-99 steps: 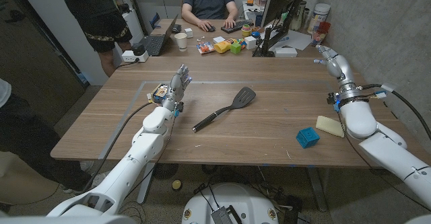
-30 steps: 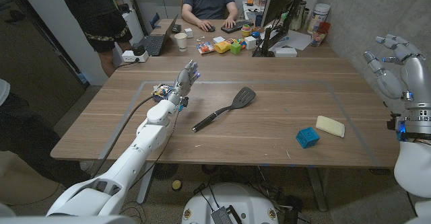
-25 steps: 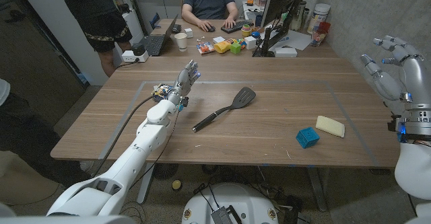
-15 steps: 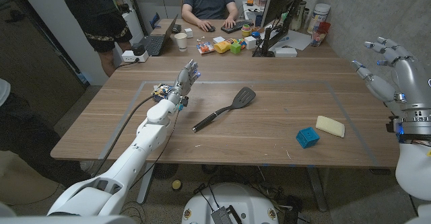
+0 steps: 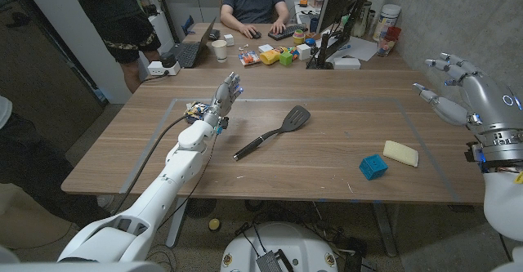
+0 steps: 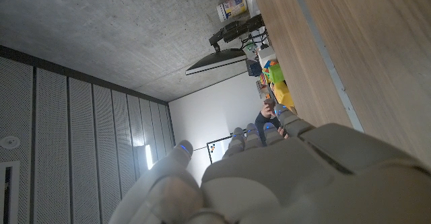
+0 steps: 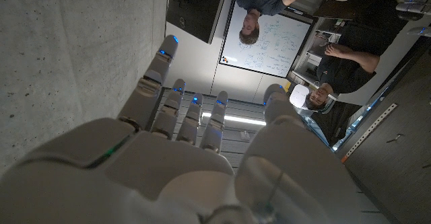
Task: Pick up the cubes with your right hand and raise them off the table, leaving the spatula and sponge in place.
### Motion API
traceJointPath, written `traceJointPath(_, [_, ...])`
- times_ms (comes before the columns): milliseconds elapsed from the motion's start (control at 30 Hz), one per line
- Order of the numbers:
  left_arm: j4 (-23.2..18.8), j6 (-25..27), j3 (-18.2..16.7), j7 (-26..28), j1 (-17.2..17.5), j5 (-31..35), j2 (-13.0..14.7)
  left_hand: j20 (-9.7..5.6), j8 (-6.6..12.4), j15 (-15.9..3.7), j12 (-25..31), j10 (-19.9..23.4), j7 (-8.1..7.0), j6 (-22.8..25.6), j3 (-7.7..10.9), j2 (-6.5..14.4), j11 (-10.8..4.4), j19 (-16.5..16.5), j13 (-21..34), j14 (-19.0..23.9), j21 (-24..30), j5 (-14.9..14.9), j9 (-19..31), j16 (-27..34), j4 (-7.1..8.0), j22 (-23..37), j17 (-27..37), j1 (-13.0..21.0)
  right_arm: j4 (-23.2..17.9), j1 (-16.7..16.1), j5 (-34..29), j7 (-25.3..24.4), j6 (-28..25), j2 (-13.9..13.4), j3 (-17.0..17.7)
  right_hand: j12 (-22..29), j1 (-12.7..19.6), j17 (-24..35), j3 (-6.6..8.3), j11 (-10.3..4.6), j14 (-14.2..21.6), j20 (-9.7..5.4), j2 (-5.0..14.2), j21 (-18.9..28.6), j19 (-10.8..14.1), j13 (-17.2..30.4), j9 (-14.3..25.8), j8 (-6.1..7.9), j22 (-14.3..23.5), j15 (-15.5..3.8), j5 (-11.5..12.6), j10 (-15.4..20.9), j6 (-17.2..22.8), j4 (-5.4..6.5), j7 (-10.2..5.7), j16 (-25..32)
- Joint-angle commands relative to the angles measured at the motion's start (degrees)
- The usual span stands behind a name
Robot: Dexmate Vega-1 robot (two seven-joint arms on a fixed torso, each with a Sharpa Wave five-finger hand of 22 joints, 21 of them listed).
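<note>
Near the table's (image 5: 327,153) right front edge sits the blue cube (image 5: 373,167), sponge (image 5: 400,152) just beside it, spatula (image 5: 274,131) mid-table. Right hand (image 5: 463,97) hangs above, fingers spread, holding nothing. Left hand (image 5: 226,95) stands empty, fingers straight.

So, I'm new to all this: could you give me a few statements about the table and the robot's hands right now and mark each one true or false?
1. The right hand is raised with its fingers spread, holding nothing. True.
2. The blue cube is held off the table. False: it sits on the wooden table, untouched.
3. The yellow sponge lies beside the blue cube, on its right in the head view. True.
4. The left hand grips the black spatula. False: the spatula lies alone mid-table, apart from that hand.
5. The sponge is stacked on the cube. False: they lie apart.
</note>
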Motion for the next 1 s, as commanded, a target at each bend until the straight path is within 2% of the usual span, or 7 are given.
traceJointPath(33, [-0.75, 0.60, -0.06, 0.30, 0.42, 0.11, 0.10, 0.12, 0.30, -0.20, 0.27, -0.36, 0.18, -0.28, -0.02, 5.28, -0.27, -0.21, 0.30, -0.55, 0.36, 0.36, 0.10, 0.38, 0.23, 0.24, 0.13, -0.29, -0.89, -0.23, 1.04, 9.43, -1.65, -2.94, 0.00, -0.01, 1.63, 0.15, -0.26, -0.05, -1.02, 0.38, -0.15, -0.73, -1.45, 0.16, 0.31, -0.15, 0.00, 0.64, 0.36, -0.64, -0.63, 0.26, -0.28, -0.15])
traceJointPath(233, [-0.85, 0.56, -0.03, 0.25, 0.45, 0.07, 0.15, 0.10, 0.31, -0.21, 0.28, -0.33, 0.20, -0.26, -0.05, 5.28, -0.26, -0.19, 0.30, -0.54, 0.37, 0.36, 0.10, 0.38, 0.23, 0.24, 0.13, -0.30, -1.82, -0.33, 2.38, 15.90, -3.19, -4.84, 0.21, -0.27, 2.77, 0.19, -0.61, -1.17, -2.77, 0.61, -0.79, -0.87, -2.25, 0.19, 0.38, -0.50, -0.06, 0.01, 0.46, -2.61, -2.54, 0.51, -1.07, -0.32])
traceJointPath(333, [-0.91, 0.59, -0.01, 0.36, 0.48, 0.11, 0.16, 0.10, 0.30, -0.20, 0.27, -0.35, 0.20, -0.27, -0.07, 5.28, -0.24, -0.20, 0.30, -0.53, 0.37, 0.37, 0.10, 0.39, 0.23, 0.24, 0.13, -0.31, -2.08, -0.34, 2.62, 17.42, -3.63, -5.10, 0.27, -0.25, 3.16, 0.20, -0.78, -1.55, -3.17, 0.76, -1.00, -0.89, -2.55, 0.19, 0.40, -0.58, -0.08, -0.13, 0.49, -3.21, -3.29, 0.61, -1.45, -0.24])
traceJointPath(567, [-1.15, 0.62, 0.02, 0.43, 0.60, 0.09, 0.25, 0.08, 0.29, -0.22, 0.26, -0.39, 0.19, -0.30, -0.10, 5.28, -0.20, -0.24, 0.30, -0.54, 0.37, 0.38, 0.10, 0.39, 0.24, 0.24, 0.13, -0.31, -2.72, -0.34, 2.67, 22.27, -5.38, -6.43, 0.21, -0.20, 3.81, 0.21, -0.79, -1.74, -3.46, 0.87, -0.97, -0.86, -2.68, 0.20, 0.42, -0.56, -0.11, -0.42, 0.55, -3.73, -3.84, 0.66, -1.96, -0.14])
traceJointPath(700, [-1.39, 0.78, 0.06, 0.50, 0.71, 0.08, 0.34, 0.10, 0.30, -0.22, 0.24, -0.42, 0.18, -0.30, -0.11, 5.28, -0.27, -0.21, 0.30, -0.52, 0.38, 0.38, 0.10, 0.40, 0.24, 0.24, 0.13, -0.32, -2.79, -0.25, 1.63, 23.57, -6.49, -6.81, -0.33, -0.24, 4.91, 0.25, -1.08, -2.09, -6.20, 2.02, -0.90, -1.08, -4.16, 0.22, 0.47, -0.28, -0.14, 0.36, 0.56, -5.59, -4.50, 0.98, -2.05, -0.49])
traceJointPath(933, [-1.74, 0.87, 0.14, 0.58, 0.94, 0.04, 0.47, 0.07, 0.30, -0.20, 0.26, -0.38, 0.18, -0.28, -0.14, 5.27, -0.23, -0.21, 0.30, -0.53, 0.38, 0.39, 0.10, 0.40, 0.24, 0.24, 0.13, -0.33, -2.90, -0.27, -0.46, 25.33, -7.88, -7.89, -1.30, -0.23, 5.52, 0.28, -1.31, -2.46, -7.51, 2.85, -0.73, -1.29, -5.58, 0.23, 0.49, 0.00, -0.16, 0.38, 0.56, -7.01, -4.39, 1.20, -2.54, -0.36])
traceJointPath(1000, [-1.82, 0.86, 0.13, 0.58, 1.00, -0.01, 0.51, 0.05, 0.30, -0.24, 0.25, -0.40, 0.14, -0.28, -0.15, 5.27, -0.21, -0.20, 0.30, -0.50, 0.39, 0.39, 0.10, 0.41, 0.24, 0.24, 0.13, -0.33, -3.09, -0.15, -0.93, 26.92, -8.81, -8.49, -1.59, 0.04, 5.60, 0.30, -1.44, -2.95, -7.67, 2.83, -0.69, -1.26, -5.86, 0.23, 0.51, 0.22, -0.16, 0.33, 0.54, -6.69, -3.92, 1.31, -2.59, -0.25])
